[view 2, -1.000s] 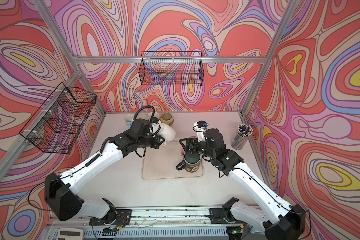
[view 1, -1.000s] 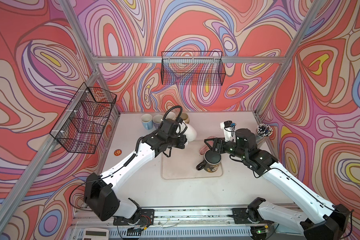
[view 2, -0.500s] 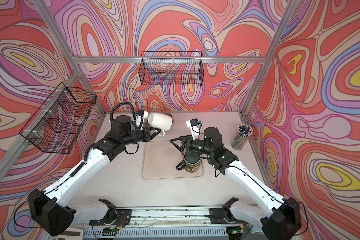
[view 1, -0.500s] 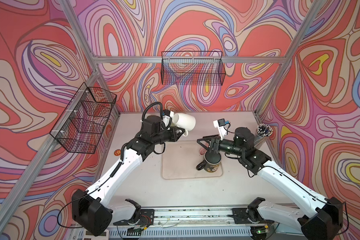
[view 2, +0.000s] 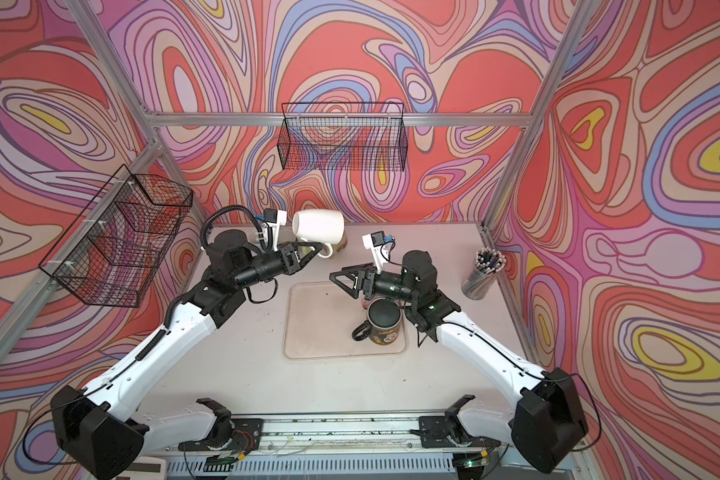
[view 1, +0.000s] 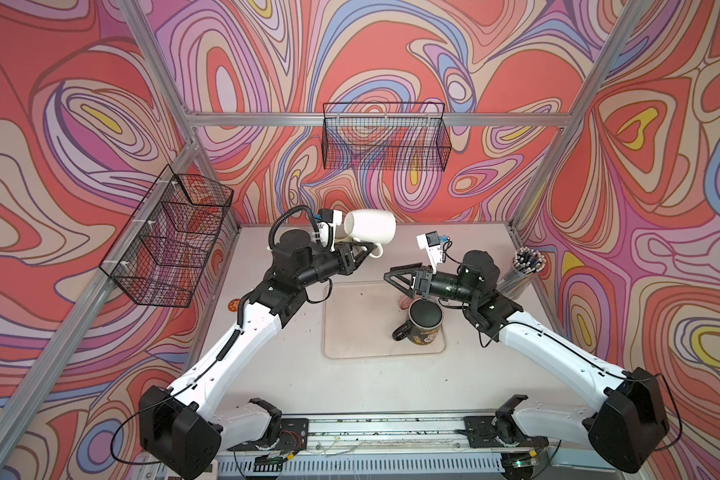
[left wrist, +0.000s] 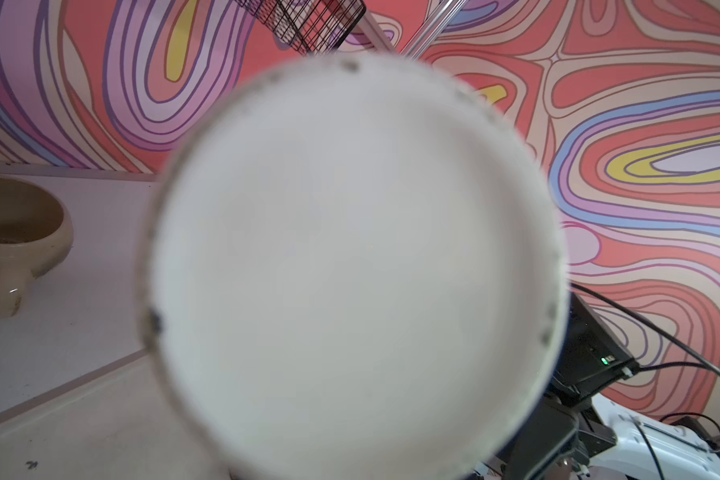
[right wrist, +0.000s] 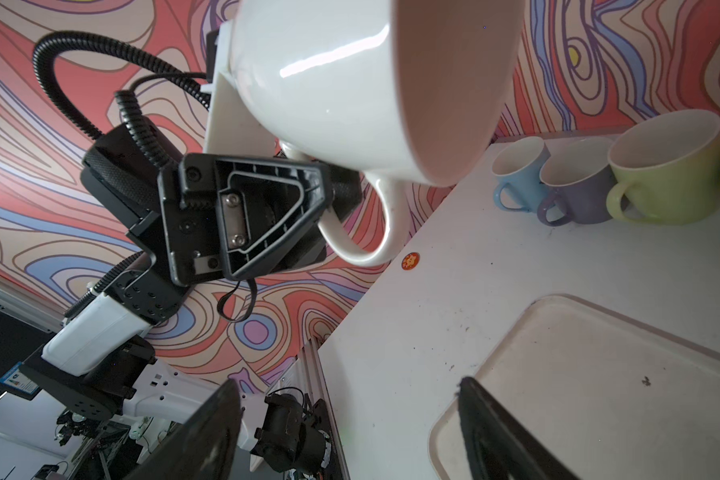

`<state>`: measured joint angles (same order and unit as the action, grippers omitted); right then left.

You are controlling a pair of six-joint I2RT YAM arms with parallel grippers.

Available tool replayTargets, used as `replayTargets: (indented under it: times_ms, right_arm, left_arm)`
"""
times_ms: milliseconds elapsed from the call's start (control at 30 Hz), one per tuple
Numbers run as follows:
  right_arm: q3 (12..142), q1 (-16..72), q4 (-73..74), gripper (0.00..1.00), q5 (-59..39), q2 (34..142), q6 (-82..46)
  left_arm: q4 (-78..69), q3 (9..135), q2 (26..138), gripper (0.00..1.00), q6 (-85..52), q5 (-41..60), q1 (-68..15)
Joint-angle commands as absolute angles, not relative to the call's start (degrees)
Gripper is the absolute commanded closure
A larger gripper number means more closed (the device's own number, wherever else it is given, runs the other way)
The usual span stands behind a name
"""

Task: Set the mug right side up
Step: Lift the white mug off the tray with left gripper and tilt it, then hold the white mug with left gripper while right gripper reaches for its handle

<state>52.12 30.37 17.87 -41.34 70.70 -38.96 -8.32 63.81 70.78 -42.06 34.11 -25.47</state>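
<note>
The black-and-white left arm reaches up and back, its black left gripper clamped on the handle of a white ceramic mug. The black-and-white right arm holds its black right gripper level, jaws spread wide and holding nothing.

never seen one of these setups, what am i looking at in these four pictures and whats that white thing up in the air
These are two robot arms on a table, each ending in a two-fingered gripper. Two pictures come from one camera head overhead; the other two from a camera on each wrist. The left gripper is shut on the handle of a white mug, held in the air on its side; its base fills the left wrist view. The right gripper is open and empty, beside a tray where a black mug stands upright. Other mugs stand at the back, a cup of pens at the right edge.
</note>
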Motion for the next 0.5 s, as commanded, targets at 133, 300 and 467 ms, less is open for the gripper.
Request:
replayTargets:
  times_ms: [133,300,467]
  right_arm:
    - [50.81,28.97,28.82,0.23,-43.57,71.06,-41.48]
    - [52.38,26.90,34.68,0.28,-44.98,74.50,-45.05]
    - [54.62,25.39,41.09,0.30,-46.90,79.59,-49.42]
  left_arm:
    - [-32.35,61.72,72.59,1.00,-53.20,38.97,-24.02]
    - [-35.52,61.89,72.97,1.00,-55.90,39.45,-23.80]
    - [-39.72,61.73,73.62,1.00,-59.25,40.24,-23.10]
